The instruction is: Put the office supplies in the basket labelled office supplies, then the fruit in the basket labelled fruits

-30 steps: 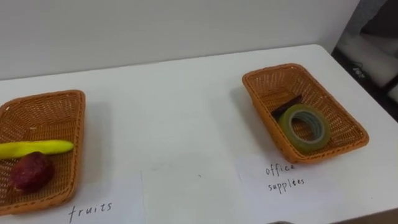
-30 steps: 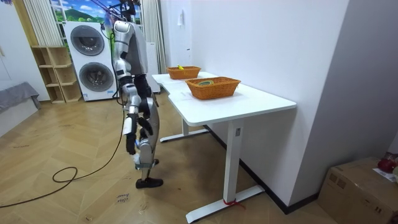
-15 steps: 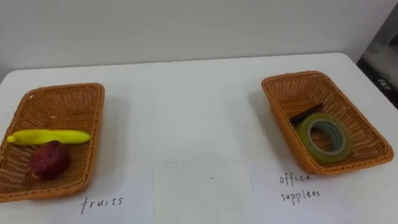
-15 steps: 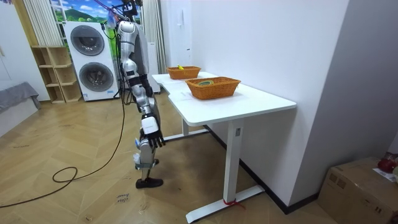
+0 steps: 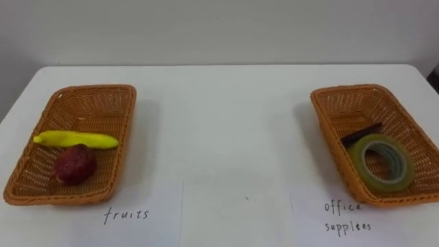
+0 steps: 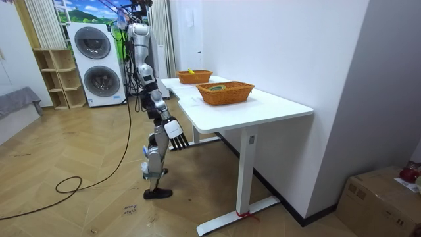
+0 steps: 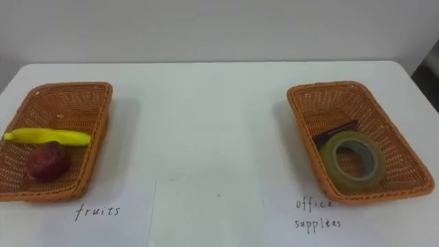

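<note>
We judge the sorting done. The banana [image 5: 75, 140] and red fruit [image 5: 75, 164] lie in the fruit basket [image 5: 127, 123] at the table's [image 5: 219, 123] left edge. The tape roll [image 5: 384, 182] and dark stick [image 5: 362, 133] lie in the supply basket [image 5: 321, 116] at its right edge. The right hand [image 6: 174, 130] hangs empty below the front edge, fingers straight.

We are seeing rough woven wicker on the orange-brown rectangular basket [image 5: 89, 110] at nine o'clock and its twin basket [image 5: 350, 110] at three; the olive plastic tape roll [image 5: 381, 184] is looking glossy.
</note>
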Tool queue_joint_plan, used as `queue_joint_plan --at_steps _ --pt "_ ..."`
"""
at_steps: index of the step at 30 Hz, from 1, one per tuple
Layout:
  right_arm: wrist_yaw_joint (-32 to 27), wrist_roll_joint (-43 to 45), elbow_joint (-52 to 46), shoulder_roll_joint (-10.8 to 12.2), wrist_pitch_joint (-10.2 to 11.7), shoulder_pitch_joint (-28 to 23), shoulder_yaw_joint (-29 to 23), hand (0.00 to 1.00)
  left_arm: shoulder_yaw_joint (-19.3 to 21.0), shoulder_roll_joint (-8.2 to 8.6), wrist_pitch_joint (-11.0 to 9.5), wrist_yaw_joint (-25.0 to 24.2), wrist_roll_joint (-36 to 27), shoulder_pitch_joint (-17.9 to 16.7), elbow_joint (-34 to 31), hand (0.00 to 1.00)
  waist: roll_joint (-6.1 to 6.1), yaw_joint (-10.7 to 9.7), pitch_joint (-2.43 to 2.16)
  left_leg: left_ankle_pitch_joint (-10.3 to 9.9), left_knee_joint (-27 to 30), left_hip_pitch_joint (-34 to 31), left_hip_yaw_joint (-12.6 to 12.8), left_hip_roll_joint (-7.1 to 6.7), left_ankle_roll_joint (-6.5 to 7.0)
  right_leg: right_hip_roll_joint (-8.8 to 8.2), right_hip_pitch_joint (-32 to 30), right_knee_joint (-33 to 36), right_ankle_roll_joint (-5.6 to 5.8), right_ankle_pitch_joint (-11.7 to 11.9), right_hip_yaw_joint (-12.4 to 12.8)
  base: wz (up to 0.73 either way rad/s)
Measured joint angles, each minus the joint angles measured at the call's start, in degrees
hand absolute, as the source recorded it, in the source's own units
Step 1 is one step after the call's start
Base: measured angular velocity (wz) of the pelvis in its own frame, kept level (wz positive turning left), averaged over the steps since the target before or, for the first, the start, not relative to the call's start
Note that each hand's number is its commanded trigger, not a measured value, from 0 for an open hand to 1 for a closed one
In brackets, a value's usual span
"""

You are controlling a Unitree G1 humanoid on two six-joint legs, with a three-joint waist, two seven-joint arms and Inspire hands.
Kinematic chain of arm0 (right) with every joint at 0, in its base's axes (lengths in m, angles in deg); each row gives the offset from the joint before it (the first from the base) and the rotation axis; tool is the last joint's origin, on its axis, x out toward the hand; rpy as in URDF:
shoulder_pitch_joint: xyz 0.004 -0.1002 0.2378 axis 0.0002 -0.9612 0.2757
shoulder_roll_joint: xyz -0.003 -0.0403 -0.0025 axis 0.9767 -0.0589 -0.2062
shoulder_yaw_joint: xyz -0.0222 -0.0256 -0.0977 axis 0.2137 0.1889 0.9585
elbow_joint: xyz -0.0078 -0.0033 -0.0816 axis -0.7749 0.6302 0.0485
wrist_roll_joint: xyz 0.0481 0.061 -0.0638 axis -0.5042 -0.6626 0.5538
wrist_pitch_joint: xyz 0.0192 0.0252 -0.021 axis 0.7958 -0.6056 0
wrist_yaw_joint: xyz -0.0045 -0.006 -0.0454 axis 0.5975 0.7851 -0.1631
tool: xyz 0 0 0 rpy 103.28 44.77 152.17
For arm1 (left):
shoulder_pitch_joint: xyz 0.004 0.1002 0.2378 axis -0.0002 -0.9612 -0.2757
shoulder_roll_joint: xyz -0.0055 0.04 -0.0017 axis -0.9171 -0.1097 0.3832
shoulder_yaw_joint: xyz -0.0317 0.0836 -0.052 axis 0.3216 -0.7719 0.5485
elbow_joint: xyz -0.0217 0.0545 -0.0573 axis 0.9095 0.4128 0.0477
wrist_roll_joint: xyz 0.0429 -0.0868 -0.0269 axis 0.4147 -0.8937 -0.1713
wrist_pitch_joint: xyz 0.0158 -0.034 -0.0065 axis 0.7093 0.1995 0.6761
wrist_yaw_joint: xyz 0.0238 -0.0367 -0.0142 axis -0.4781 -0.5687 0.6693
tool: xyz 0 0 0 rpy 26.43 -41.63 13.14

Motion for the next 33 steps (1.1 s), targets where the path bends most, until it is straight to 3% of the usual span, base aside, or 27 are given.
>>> queue_joint_plan --at_steps 17,33 --pt "0.3 -2.8 0.4 -0.1 0.3 0.1 1.6 0.00 -1.2 0.83 0.4 0.1 5.0 0.3 0.0 0.00 -0.17 0.4 0.04 0.0 0.9 -0.7 -2.5 -0.61 0.04 -0.35 0.7 -0.1 0.16 -0.1 -1.5 0.07" --pt "0.3 -2.7 0.5 0.0 0.7 -0.2 1.6 0.00 -1.0 0.90 0.7 2.3 11.1 0.6 -0.1 0.00 -0.69 0.4 -0.03 0.0 0.8 -0.5 -2.9 -0.77 0.05 -0.44 1.0 -0.2 0.30 -0.2 -1.5 0.00"
